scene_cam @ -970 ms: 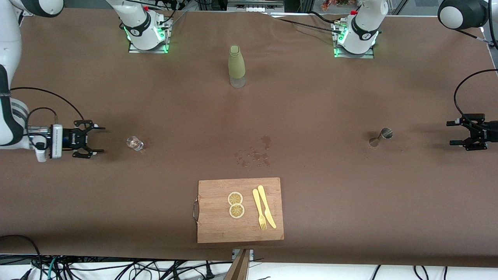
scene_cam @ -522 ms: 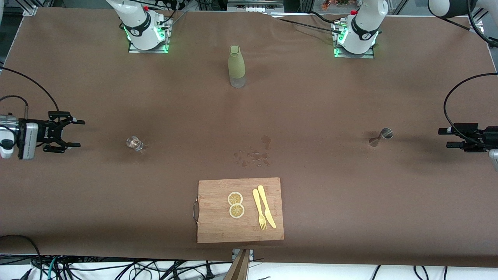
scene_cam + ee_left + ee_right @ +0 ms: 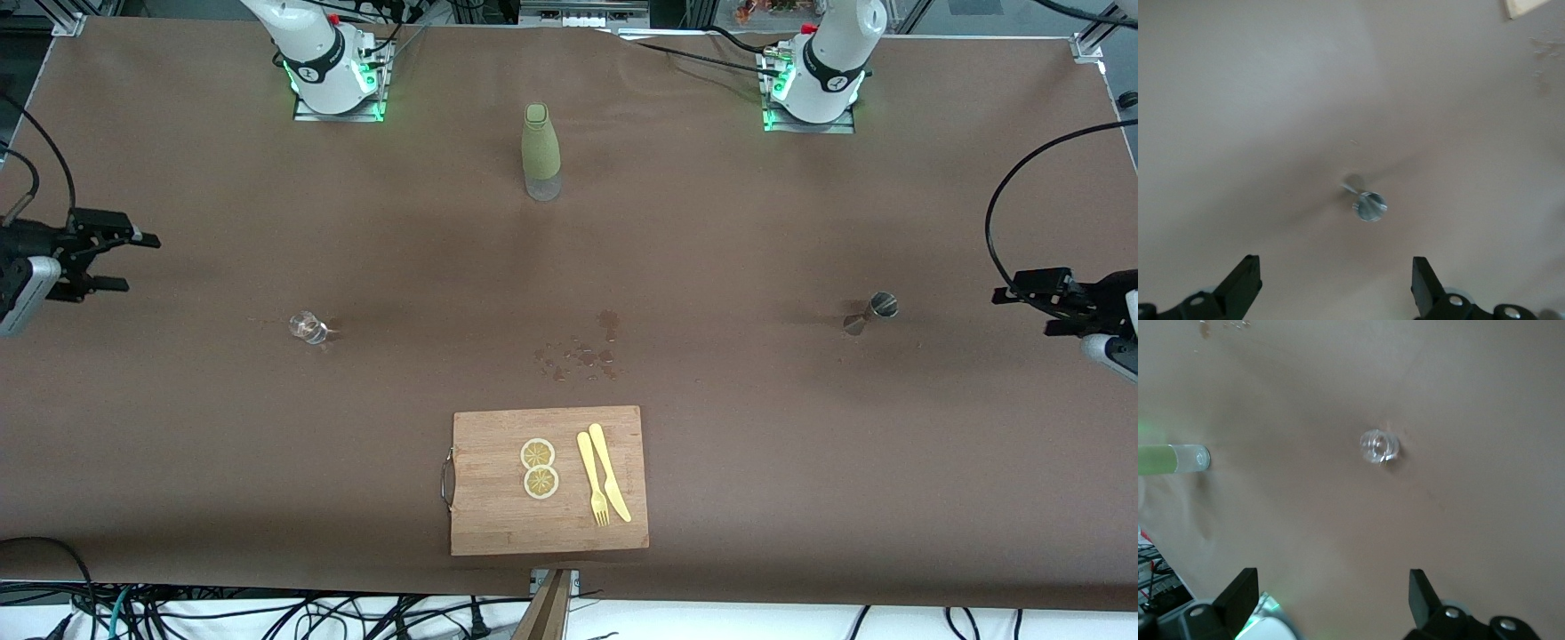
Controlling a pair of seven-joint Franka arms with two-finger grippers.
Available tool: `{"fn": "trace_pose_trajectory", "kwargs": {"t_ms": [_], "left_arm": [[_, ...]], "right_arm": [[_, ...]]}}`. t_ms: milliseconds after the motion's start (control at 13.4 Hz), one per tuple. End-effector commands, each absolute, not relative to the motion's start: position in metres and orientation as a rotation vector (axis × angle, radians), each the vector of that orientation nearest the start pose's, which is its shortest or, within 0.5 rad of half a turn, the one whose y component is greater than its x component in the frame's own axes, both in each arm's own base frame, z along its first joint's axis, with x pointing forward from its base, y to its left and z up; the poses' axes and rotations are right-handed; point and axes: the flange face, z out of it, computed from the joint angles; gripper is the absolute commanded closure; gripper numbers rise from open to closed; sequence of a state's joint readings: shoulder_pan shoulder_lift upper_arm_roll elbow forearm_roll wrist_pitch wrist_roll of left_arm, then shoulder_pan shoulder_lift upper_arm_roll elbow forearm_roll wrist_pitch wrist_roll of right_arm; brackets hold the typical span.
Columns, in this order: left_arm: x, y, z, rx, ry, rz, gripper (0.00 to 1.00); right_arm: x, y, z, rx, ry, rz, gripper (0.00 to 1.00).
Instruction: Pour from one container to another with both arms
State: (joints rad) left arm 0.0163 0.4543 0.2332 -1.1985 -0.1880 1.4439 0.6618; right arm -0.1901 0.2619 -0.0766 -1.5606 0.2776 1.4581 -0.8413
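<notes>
Small glass [image 3: 308, 327] fragile, slippery: grasp sides. Metal jigger [image 3: 871, 312] light, rigid: grasp waist. Left gripper [image 3: 1031, 303], right gripper [image 3: 111, 259] both spread, empty.

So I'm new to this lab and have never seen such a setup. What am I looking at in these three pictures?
Two white robot arms are bolted to a brown table. The big picture looks down from across the table; the other two come from cameras on each arm's wrist. The left gripper and right gripper are both open, holding nothing, at their own ends of the table. On the table stand a green bottle, a small clear glass and a metal measuring cup. A cutting board holds two lemon slices, a yellow fork and knife. Wet spots lie mid-table.
</notes>
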Motion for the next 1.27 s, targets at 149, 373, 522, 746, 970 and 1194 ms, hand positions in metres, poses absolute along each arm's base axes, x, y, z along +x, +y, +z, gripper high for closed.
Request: {"fn": "trace_pose_trajectory", "kwargs": {"t_ms": [149, 373, 522, 746, 970, 1194], "left_arm": [[0.638, 0.113, 0.6, -3.102, 0.668, -0.072, 0.0], [0.627, 0.082, 0.605, -3.183, 0.322, -0.061, 0.0], [0.624, 0.049, 0.611, -3.204, 0.078, -0.042, 0.0], [0.616, 0.022, 0.607, -3.203, 0.102, 0.004, 0.0], [0.607, 0.008, 0.616, -3.189, -0.021, 0.013, 0.0], [0.591, 0.001, 0.619, -3.186, -0.163, 0.04, 0.0]], "right_arm": [[0.571, -0.096, 0.53, -2.854, -0.501, 0.364, 0.0], [0.559, -0.059, 0.534, -3.003, -0.196, 0.408, 0.0], [0.555, -0.038, 0.535, -3.104, -0.115, 0.411, 0.0], [0.538, -0.026, 0.559, -3.165, -0.051, 0.336, 0.0], [0.525, -0.024, 0.571, -3.159, -0.044, 0.229, 0.0], [0.535, -0.027, 0.567, -3.167, -0.048, 0.062, 0.0]]}}
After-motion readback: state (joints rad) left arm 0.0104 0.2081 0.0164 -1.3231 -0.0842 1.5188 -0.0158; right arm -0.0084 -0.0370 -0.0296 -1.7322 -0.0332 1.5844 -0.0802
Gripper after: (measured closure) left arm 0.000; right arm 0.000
